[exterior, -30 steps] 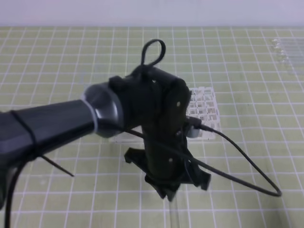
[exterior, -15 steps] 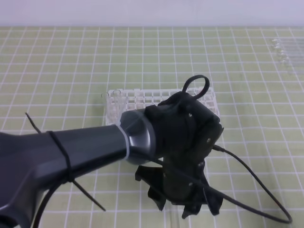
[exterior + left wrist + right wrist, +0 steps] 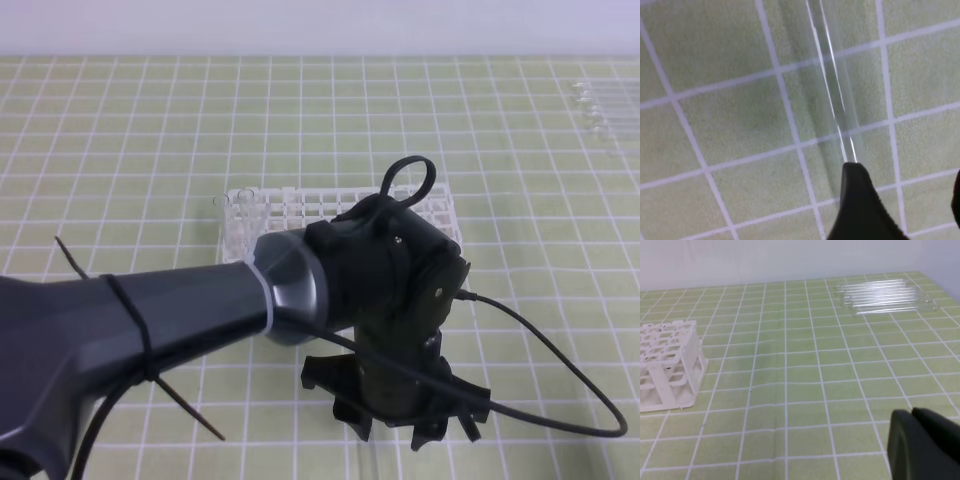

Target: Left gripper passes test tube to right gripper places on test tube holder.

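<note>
Test tube (image 3: pixel 832 95) lies flat on the green grid mat (image 3: pixel 730 125), well in front of the test tube holder (image 3: pixel 290 210). Left gripper (image 3: pixel 405 425) hovers over it with jaws spread wide, holding nothing. Right gripper (image 3: pixel 922 440) is closed and empty, far to the right of the holder.

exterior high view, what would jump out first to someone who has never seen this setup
The big black and grey left arm fills the lower left, its open left gripper lowered over the green gridded mat near the bottom edge. Behind it stands the white plastic lattice test tube holder, partly hidden by the wrist. In the left wrist view a long clear glass test tube lies on the mat, beside one black fingertip.
</note>
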{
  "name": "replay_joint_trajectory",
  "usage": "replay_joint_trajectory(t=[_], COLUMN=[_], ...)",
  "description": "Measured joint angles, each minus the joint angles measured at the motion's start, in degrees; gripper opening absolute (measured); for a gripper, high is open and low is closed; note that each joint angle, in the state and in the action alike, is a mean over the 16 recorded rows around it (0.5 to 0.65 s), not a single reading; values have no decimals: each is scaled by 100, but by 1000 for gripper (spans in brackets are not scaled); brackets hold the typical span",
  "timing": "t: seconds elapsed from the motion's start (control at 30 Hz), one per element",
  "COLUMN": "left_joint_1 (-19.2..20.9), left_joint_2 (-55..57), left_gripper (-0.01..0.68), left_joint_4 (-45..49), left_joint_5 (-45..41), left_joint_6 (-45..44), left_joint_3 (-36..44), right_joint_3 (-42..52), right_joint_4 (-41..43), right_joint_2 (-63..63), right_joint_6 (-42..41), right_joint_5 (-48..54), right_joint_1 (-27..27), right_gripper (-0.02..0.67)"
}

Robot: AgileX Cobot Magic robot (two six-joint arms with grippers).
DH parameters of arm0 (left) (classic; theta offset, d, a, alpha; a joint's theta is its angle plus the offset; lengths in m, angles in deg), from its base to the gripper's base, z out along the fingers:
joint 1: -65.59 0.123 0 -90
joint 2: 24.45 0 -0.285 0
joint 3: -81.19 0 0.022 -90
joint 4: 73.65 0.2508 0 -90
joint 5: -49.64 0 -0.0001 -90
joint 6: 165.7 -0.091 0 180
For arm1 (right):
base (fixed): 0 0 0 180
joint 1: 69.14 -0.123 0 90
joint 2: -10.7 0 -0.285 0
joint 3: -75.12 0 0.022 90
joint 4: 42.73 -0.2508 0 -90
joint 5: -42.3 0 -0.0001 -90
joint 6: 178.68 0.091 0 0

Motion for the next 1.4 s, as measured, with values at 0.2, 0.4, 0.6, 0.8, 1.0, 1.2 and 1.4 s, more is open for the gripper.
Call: replay_joint_trajectory(t=[0.2, 0.4, 0.6, 0.8, 1.0, 1.2, 1.4], left_joint_1=[0, -1, -1, -1, -1, -1, -2], left_joint_2=[1, -17, -17, -26, -26, -24, 11], left_gripper=[354, 355, 355, 356, 355, 354, 354], left_joint_4=[-12, -32, -67, -106, -193, -272, -335], left_joint_5=[20, 96, 255, 443, 661, 828, 875], left_joint_6=[58, 144, 230, 290, 299, 307, 301], left_joint_3=[13, 125, 280, 462, 631, 787, 863], right_joint_3=[0, 0, 0, 0, 0, 0, 0], right_joint_4=[0, 0, 0, 0, 0, 0, 0], right_joint_2=[0, 0, 0, 0, 0, 0, 0], right_joint_6=[-2, -6, -2, -6, 0, 8, 8], right_joint_5=[0, 0, 0, 0, 0, 0, 0], right_joint_1=[0, 0, 0, 0, 0, 0, 0], right_gripper=[-18, -18, -18, -18, -18, -18, -18])
